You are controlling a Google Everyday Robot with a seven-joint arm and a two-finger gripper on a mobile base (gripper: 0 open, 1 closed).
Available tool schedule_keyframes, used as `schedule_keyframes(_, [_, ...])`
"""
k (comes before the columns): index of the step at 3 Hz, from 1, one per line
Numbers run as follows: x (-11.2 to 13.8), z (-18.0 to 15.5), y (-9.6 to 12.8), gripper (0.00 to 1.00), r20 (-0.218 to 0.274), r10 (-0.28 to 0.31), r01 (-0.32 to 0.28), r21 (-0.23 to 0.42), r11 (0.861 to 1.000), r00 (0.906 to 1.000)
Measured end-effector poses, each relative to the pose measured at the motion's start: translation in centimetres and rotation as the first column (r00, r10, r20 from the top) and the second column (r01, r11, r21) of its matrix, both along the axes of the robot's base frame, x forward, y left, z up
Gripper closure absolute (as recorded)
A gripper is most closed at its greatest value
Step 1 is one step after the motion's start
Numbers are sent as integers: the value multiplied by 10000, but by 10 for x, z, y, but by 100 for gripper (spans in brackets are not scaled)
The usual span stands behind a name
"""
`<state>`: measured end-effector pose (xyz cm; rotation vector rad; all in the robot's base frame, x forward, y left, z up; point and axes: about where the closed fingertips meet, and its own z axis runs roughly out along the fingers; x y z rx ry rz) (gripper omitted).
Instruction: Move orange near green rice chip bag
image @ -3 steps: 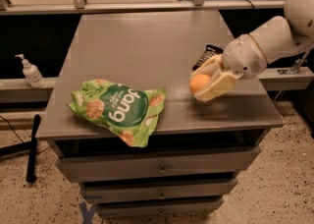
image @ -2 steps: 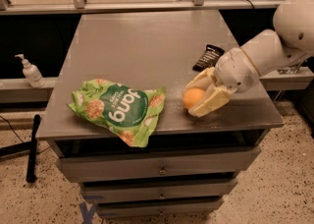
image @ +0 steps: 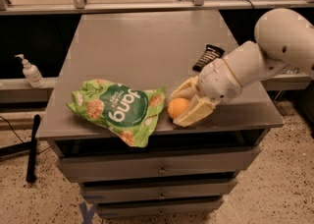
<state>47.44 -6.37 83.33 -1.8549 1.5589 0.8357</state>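
The orange (image: 176, 107) is small and round and sits between my gripper's two cream fingers at the table's front edge. My gripper (image: 175, 109) is shut on the orange, low at the tabletop, with the white arm reaching in from the right. The green rice chip bag (image: 117, 107) lies crinkled at the front left of the table, its right corner just left of the orange. A narrow gap shows between the bag and the orange.
A small black bar wrapper (image: 208, 57) lies on the grey table (image: 147, 41) behind my gripper. The table is a cabinet with drawers (image: 159, 169) below. A pump bottle (image: 32, 72) stands on a ledge to the left. A black pole (image: 32, 147) leans by the floor.
My gripper has carried the orange left and toward the table's front edge, lowering it and ending close to the bag's right corner. The bag and black wrapper have not moved.
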Motion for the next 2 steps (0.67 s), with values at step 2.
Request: schedule_keyframes(2, [25, 11, 15, 100, 901, -913, 889, 305, 9956, 9917])
